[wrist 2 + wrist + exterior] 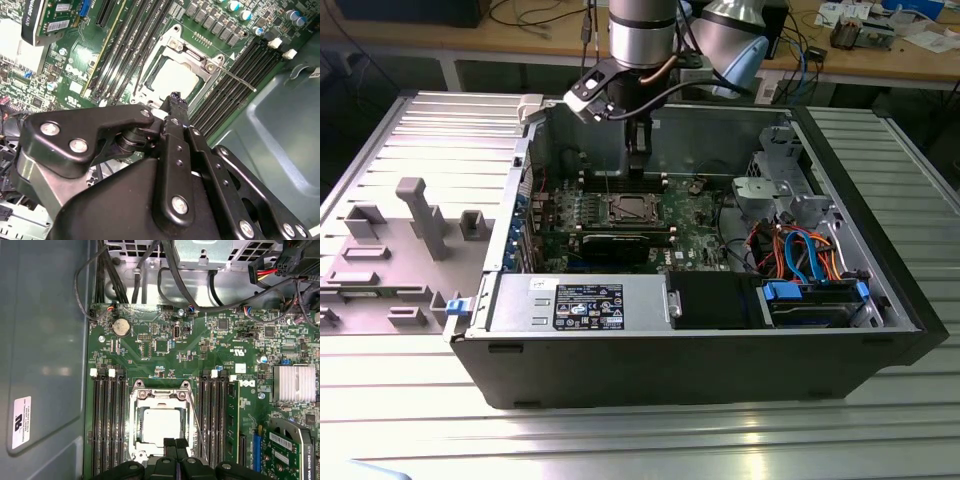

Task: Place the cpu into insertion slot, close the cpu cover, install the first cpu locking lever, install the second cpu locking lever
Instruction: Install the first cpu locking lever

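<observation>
The cpu (161,424) lies in its socket on the green motherboard, silver top showing; it also shows in the second wrist view (172,80) and the exterior view (625,210). The cpu cover (135,420) lies flat around it, its window framing the chip (196,61). One thin locking lever (196,427) slants out beside the socket over the memory slots, seen as a rod (235,80). My gripper (175,442) hangs just above the socket's edge, fingers shut together with nothing between them (175,98), inside the open case (638,148).
Black memory slots (107,425) flank the socket on both sides. A graphics card (620,243), a power supply box (578,303) and a cable bundle (800,250) fill the case. The case's metal wall (45,350) stands close by. Grey fixtures (420,215) sit on the exterior view's left.
</observation>
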Controlling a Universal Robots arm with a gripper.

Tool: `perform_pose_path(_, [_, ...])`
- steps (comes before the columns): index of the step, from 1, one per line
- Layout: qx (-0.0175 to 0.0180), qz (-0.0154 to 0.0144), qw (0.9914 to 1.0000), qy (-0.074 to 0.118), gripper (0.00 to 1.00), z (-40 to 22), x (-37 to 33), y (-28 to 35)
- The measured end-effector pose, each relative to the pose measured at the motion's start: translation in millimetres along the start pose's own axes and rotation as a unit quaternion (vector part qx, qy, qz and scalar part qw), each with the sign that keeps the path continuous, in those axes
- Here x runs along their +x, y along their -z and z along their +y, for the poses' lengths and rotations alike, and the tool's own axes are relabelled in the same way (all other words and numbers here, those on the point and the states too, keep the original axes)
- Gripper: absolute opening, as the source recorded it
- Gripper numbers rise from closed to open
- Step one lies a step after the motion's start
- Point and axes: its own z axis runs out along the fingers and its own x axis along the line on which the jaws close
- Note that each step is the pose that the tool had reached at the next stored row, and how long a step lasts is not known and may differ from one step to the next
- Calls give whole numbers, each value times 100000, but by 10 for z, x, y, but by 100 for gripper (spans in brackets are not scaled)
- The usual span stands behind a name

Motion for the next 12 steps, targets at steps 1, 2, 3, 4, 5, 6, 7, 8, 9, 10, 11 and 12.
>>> perform_pose_path(1, [-11, 1, 100000, 250, 11, 0, 1, 1])
perform_pose_path(2, [-36, 11, 99996, 901, 11, 0, 1, 1])
perform_pose_path(3, [-88, 39, 99981, 1945, 11, 0, 2, 1])
perform_pose_path(4, [-123, 52, 99963, 2703, 11, 0, 2, 1])
perform_pose_path(5, [-154, 67, 99941, 3438, 11, 0, 2, 1])
perform_pose_path(6, [-189, 82, 99911, 4209, 11, 0, 2, 1])
perform_pose_path(7, [-222, 100, 99881, 4867, 11, 0, 2, 1])
perform_pose_path(8, [-269, 119, 99824, 5915, 11, 0, 2, 1])
perform_pose_path(9, [-299, 132, 99785, 6550, 11, 0, 2, 1])
perform_pose_path(10, [-333, 148, 99737, 7244, 11, 0, 2, 1])
perform_pose_path(11, [-375, 170, 99677, 8019, 11, 0, 2, 1])
perform_pose_path(12, [-401, 181, 99624, 8658, 11, 0, 2, 1])
